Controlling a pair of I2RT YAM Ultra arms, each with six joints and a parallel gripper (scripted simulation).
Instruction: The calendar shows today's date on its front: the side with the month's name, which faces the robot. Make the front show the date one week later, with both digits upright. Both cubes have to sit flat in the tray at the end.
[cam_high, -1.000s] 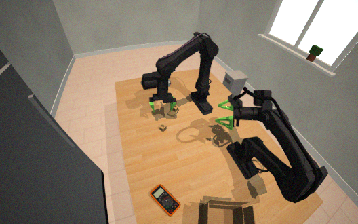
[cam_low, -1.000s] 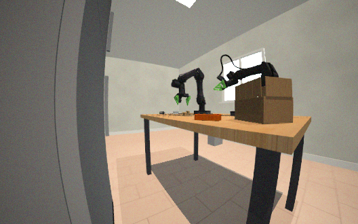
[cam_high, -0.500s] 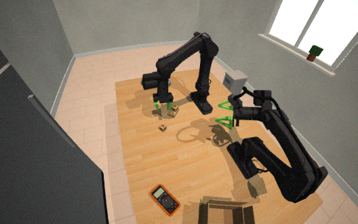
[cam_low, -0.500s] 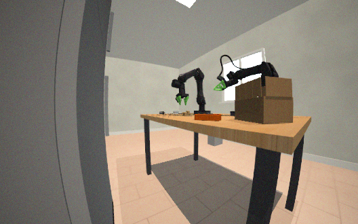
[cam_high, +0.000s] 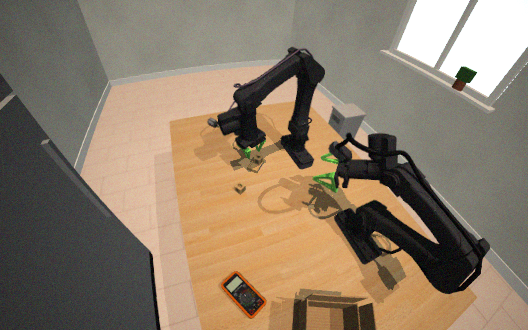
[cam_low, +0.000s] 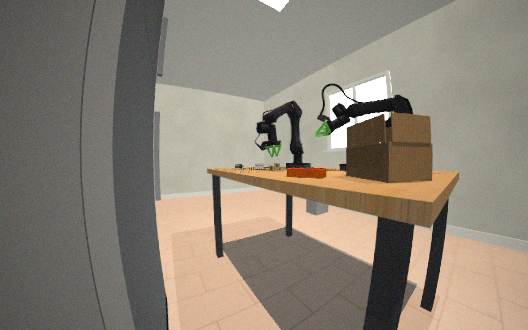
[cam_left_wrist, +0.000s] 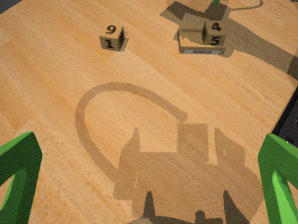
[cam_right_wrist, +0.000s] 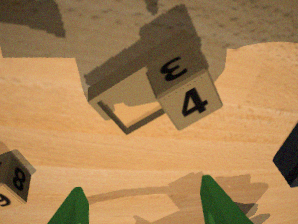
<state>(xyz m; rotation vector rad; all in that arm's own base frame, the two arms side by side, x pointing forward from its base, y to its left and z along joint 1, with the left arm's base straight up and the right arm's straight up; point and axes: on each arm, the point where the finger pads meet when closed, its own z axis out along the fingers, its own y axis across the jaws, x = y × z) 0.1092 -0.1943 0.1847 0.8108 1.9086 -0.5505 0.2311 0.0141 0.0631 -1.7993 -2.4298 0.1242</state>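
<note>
Apparently, I'm half done.
A cube (cam_high: 257, 159) (cam_left_wrist: 215, 35) (cam_right_wrist: 190, 102) sits in the tray (cam_high: 255, 171) (cam_left_wrist: 201, 50) (cam_right_wrist: 145, 121) near my half-open, empty right pincer (cam_high: 254, 150) (cam_low: 273, 155) (cam_left_wrist: 216, 2) (cam_right_wrist: 142, 183); the loose cube (cam_high: 240, 188) (cam_left_wrist: 112, 39) (cam_right_wrist: 15, 179) needs seating.

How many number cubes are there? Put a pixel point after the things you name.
2. One cube (cam_high: 258, 158) (cam_left_wrist: 215, 33) (cam_right_wrist: 189, 94) sits in the tray (cam_high: 253, 170) (cam_left_wrist: 202, 51) (cam_right_wrist: 112, 114); the other (cam_high: 240, 188) (cam_left_wrist: 113, 37) (cam_right_wrist: 15, 177) lies on the table (cam_high: 215, 240) (cam_low: 320, 187) (cam_left_wrist: 60, 90) (cam_right_wrist: 150, 155) beside it.

Tray (cam_high: 254, 170) (cam_left_wrist: 202, 51) (cam_right_wrist: 111, 113): one cube (cam_high: 258, 158) (cam_left_wrist: 215, 34) (cam_right_wrist: 185, 92) inside, 5 frontward, 4 up | other cube (cam_high: 240, 188) (cam_left_wrist: 113, 37) (cam_right_wrist: 15, 176): on table, 9 up
</note>
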